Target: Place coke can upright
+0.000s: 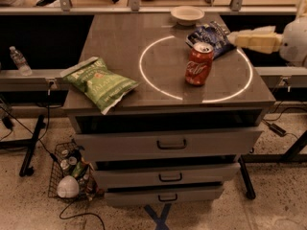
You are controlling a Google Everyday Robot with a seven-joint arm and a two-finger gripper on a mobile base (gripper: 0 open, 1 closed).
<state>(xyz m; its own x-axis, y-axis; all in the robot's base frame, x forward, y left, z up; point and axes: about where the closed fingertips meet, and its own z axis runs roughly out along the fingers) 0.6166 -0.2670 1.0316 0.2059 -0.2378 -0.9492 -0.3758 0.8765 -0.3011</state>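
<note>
Red can [199, 63]: upright on the table [115, 42], silver top up, script facing the camera. It sits inside the white ring [140, 63], right of centre. The base looks flat on the surface and nothing leans on it.
Gripper [233, 37]: over the table's right side, beyond the can and to its right, pointing left. It is apart from the can and holding nothing. How wide it stands: fully open.
Neighbours: the blue chip bag [211, 32] is just behind the can, between it and the gripper; whether bag and can touch, cannot tell. The bowl [187, 14] is at the far edge. The green chip bag [98, 83] is at the front left, well apart.
Step in hand: my read is that the placing itself looks done and what's left is getting the arm clear.
How to do it well: back out up and to the right, away from the can, with no sweep across the ring. Keep off the blue bag, since a tug on it could nudge the can.
Risk: a can like this is probably light and tips easily. Any brush near the top rim would likely knock it over.
Check: make sure the can stands without rocking before calling it finished.
</note>
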